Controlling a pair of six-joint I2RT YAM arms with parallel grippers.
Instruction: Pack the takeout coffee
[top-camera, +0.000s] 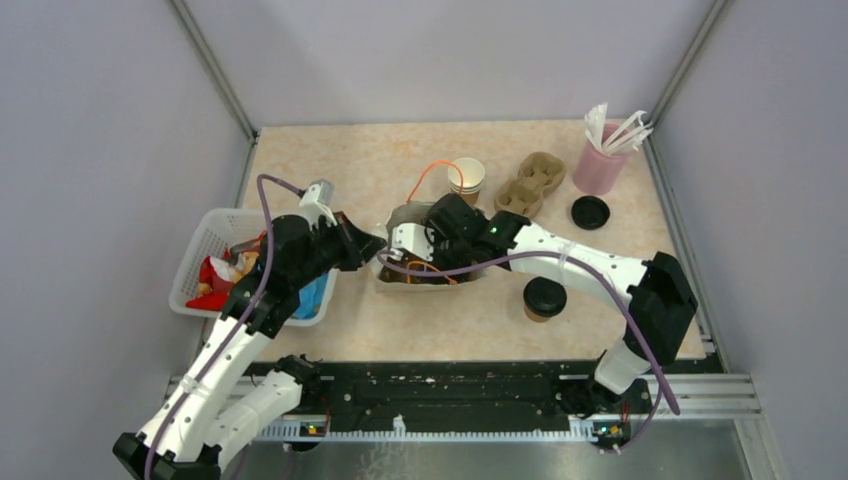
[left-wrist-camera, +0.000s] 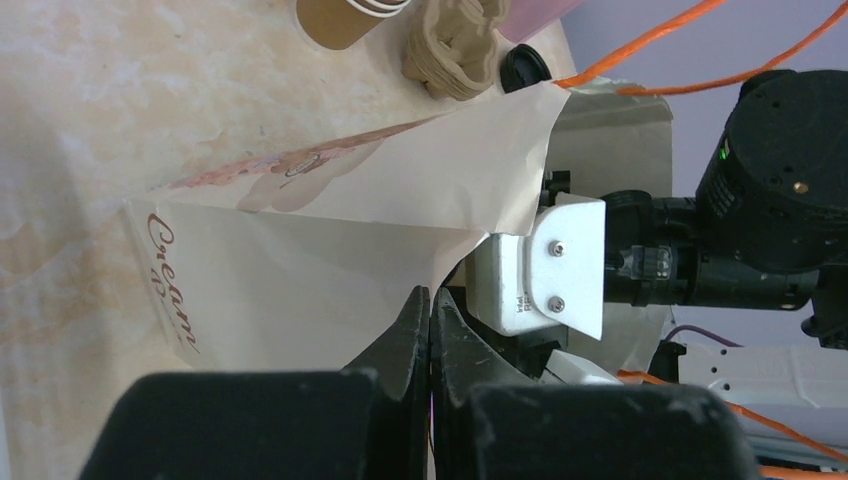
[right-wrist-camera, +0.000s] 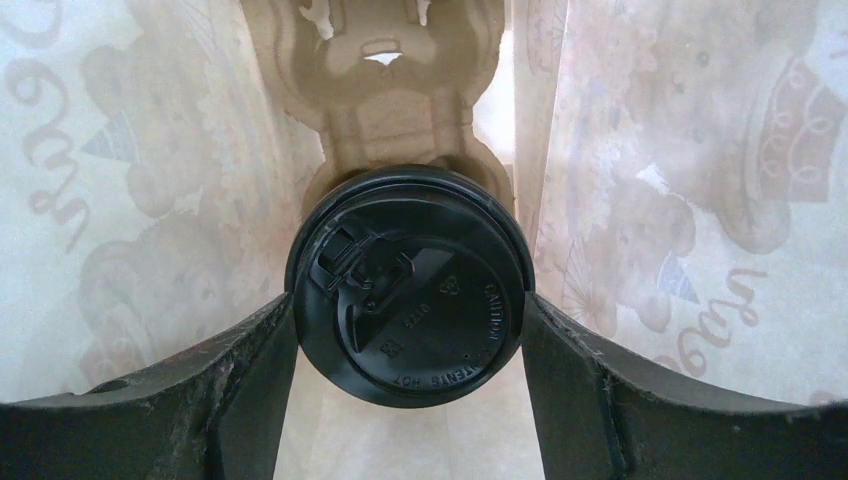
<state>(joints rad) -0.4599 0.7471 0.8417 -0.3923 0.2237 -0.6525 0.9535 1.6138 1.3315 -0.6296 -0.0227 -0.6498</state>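
- Right wrist view, mid-frame: pinched lidded cup (right-wrist-camera: 405, 285) between right jaws, inside paper bag (right-wrist-camera: 700, 150), over pulp carrier (right-wrist-camera: 385, 90).
- Clamped bag rim in left jaws, pressed together.
- Risked tipping if dropped off-pocket; risked crumpling if rim slipped.

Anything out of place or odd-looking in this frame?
One black lid lies loose on the table beside the pink cup, on no cup, while the paper cup at the back stands open. The bag is creased at its rim where the left hand pinches it.
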